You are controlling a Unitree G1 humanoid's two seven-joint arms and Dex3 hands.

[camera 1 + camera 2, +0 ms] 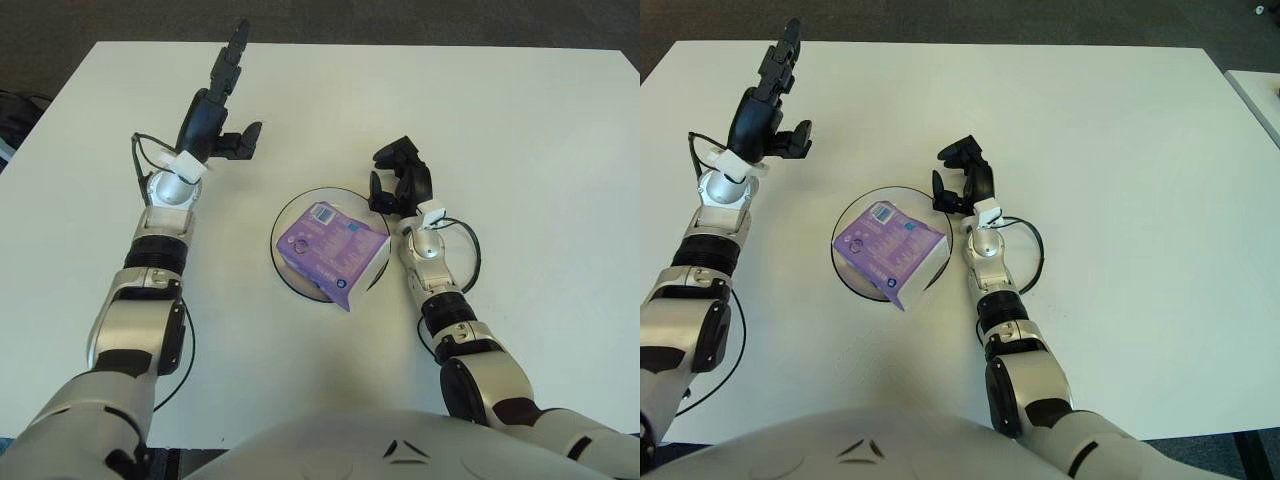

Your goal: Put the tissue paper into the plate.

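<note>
1. On the plain white tabletop, near its middle, sits a round white plate with a thin dark rim.
2. Resting inside that plate is the purple plastic-wrapped pack of tissue paper, lying flat with its barcode label facing up. One purple corner juts over the plate's near rim, because the pack is nearly as wide as the plate itself.
3. Judging from this, the task looks essentially done: the pack is in the plate and neither hand touches it.
4. Up and to the left of the plate, well apart from it, the black three-fingered left hand is raised above the table. Its fingers are spread and extended, holding nothing, which suggests a hand clear of the work.
5. Just beside the plate's right edge, the black right hand hovers with fingers loosely apart and empty, seemingly idle. Its cable loops on the table beside the forearm.
</note>
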